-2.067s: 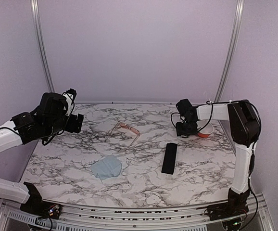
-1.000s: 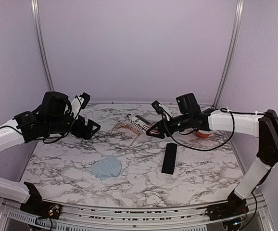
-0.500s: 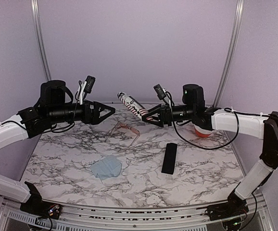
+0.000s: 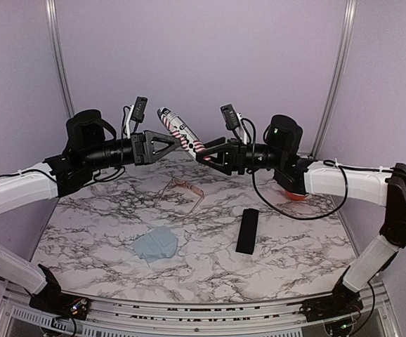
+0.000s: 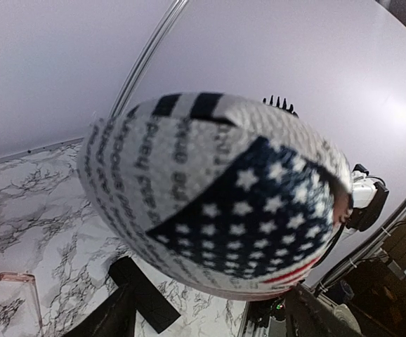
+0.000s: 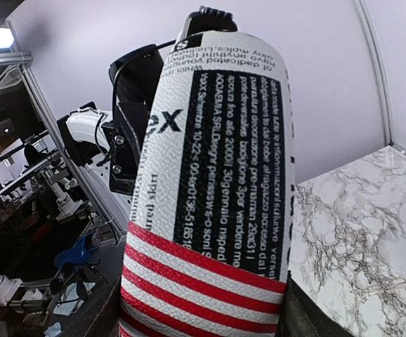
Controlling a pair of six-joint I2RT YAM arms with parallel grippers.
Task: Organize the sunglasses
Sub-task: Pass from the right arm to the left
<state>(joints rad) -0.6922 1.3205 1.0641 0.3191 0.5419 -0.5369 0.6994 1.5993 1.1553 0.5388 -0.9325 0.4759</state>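
Observation:
The stars-and-stripes case [image 4: 180, 133] is held tilted in the air over the back of the table. My right gripper [image 4: 204, 156] is shut on its lower, red-striped end [image 6: 203, 281]. My left gripper [image 4: 169, 143] is open with its jaws spread wide at the case's upper, starred end [image 5: 259, 217]; I cannot tell whether they touch it. The wire-framed sunglasses [image 4: 183, 189] with pinkish-brown lenses lie open on the marble table [image 4: 97, 232] below both grippers; one lens shows in the left wrist view [image 5: 3, 298]. The lilac-framed sunglasses are out of view.
A black oblong case [image 4: 247, 230] lies right of centre and also shows in the left wrist view [image 5: 147, 298]. A pale blue cloth [image 4: 156, 244] lies front left. An orange bowl [image 4: 298, 196] sits at the back right, partly behind the right arm.
The right arm picked up the patterned case at the back right and carried it up and left. The left arm rose and swung right, its open jaws meeting the case's upper end.

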